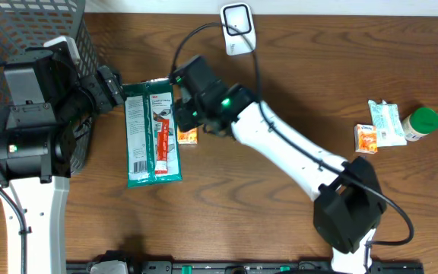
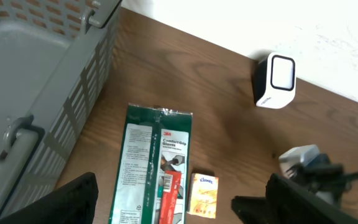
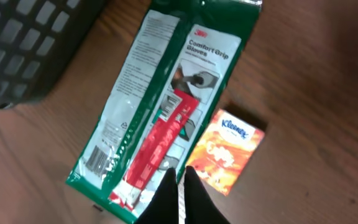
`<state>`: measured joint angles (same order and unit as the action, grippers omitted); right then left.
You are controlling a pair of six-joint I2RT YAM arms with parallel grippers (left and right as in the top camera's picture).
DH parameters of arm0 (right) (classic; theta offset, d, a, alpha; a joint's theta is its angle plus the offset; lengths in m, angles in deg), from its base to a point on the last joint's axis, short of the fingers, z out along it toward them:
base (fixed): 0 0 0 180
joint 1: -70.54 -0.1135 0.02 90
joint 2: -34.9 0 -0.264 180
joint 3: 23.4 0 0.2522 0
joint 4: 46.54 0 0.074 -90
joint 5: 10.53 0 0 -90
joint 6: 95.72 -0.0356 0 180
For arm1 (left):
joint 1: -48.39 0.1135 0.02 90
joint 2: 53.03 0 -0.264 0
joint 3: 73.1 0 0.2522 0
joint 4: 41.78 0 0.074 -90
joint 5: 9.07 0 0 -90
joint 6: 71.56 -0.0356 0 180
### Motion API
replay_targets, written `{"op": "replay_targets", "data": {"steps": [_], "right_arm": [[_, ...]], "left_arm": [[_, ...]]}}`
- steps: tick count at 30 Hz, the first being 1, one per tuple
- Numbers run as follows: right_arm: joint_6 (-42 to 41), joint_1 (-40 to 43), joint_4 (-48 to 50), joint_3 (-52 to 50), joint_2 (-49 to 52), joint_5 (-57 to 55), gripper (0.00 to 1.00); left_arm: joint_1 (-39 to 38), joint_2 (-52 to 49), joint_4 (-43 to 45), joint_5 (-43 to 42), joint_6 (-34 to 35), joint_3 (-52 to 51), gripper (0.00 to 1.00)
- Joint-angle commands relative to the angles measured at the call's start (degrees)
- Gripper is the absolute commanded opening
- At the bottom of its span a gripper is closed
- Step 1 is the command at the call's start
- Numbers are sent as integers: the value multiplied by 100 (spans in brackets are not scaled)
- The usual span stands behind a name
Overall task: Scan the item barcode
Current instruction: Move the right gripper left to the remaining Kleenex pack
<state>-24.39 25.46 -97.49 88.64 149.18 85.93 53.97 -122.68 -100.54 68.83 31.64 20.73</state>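
Behind the right gripper's closed fingertips, the glove package's lower corner escapes us; we cannot read its small print.

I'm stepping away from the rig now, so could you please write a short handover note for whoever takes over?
Left gripper: open, empty, beside the grey mesh basket.
Right gripper: shut, over the edge of the flat green plastic glove package; I cannot tell whether it pinches the film.
Things: the package lies flat on the wooden table, with the small orange tissue pack beside it. The white barcode scanner stands at the table's far edge.
Done: nothing lifted or shown to the scanner.
Left: pick up the item and turn its barcode to the scanner.
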Motion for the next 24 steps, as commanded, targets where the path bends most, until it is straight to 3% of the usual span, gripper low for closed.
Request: {"op": "replay_targets", "data": {"steps": [1,4,6,10,24], "right_arm": [[-212,-315,179,24,203,-990,1],[-210,-479,396,24,345,-1156,21],[-210,-520,461,24,448,-1239,24],[-254,-529,601,24,772,-1261,7],[-273,-439,374,22,1335,-1263,5]], "left_arm": [[28,4,0,-35,-70,31,87],[28,4,0,-35,-70,31,87],[28,4,0,-35,-70,31,87],[28,4,0,-35,-70,31,87],[28,4,0,-35,-70,31,87]]}}
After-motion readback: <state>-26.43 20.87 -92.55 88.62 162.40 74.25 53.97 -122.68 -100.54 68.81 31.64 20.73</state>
